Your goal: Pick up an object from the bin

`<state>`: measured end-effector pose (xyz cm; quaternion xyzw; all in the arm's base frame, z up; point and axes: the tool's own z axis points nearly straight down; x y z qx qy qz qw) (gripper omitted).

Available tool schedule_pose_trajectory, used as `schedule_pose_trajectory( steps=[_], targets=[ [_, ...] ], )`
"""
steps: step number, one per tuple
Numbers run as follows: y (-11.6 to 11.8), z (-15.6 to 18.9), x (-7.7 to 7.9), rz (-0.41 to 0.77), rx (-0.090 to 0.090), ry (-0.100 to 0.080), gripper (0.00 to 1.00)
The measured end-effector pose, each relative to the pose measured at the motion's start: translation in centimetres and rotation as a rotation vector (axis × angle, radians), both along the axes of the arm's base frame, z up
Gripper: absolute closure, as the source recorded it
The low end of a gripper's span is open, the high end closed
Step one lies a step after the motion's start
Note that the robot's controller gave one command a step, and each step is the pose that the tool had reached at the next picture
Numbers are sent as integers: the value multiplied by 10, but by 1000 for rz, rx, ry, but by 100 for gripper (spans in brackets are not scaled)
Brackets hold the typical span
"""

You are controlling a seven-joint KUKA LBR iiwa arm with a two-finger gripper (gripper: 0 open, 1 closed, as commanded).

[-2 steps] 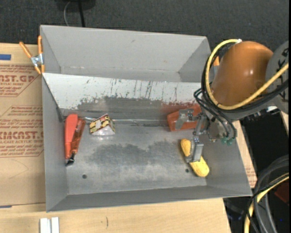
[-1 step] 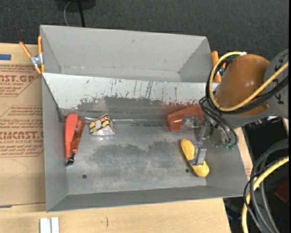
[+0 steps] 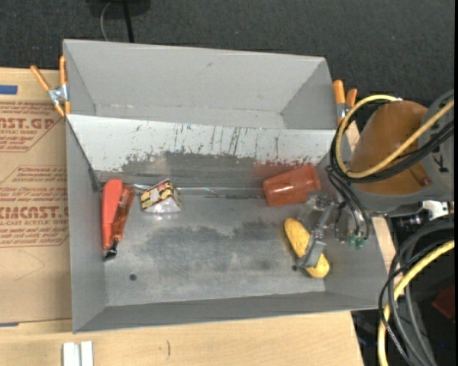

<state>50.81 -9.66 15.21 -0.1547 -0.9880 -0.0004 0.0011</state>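
From my station I see the fingers (image 3: 313,256) low in the bin (image 3: 214,288), in the corner nearest the arm (image 3: 389,147), right on a yellow thing (image 3: 296,236). It is a stubby, rounded piece, somewhat banana-like and bright yellow. It lies flat on the bin floor at a slant. A grey part of the fingers crosses over its middle, so one yellow end shows on the side away from the arm and the other end peeks out just below the tips. I cannot tell whether the fingers are spread or pressed together, nor whether they actually pinch the yellow thing.

Just beyond the fingers, toward the back wall, a red-brown cup (image 3: 290,186) lies on its side, near the yellow thing but apart from it. Well away from the fingers, across the bare floor, sits a small crinkled packet (image 3: 157,196) in white and brown. Beside it, against the far wall, lies a long orange-red tool (image 3: 114,213) with a dark tip.
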Motion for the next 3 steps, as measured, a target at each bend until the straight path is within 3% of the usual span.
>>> schedule_pose_trajectory(
  steps=[1, 2, 3],
  targets=[
    [-27, -12, 4, 128, -2, -7, 0],
    [-45, -55, 4, 42, 0, -5, 0],
    [-42, -83, -7, -291, -2, -6, 100]
  ],
)
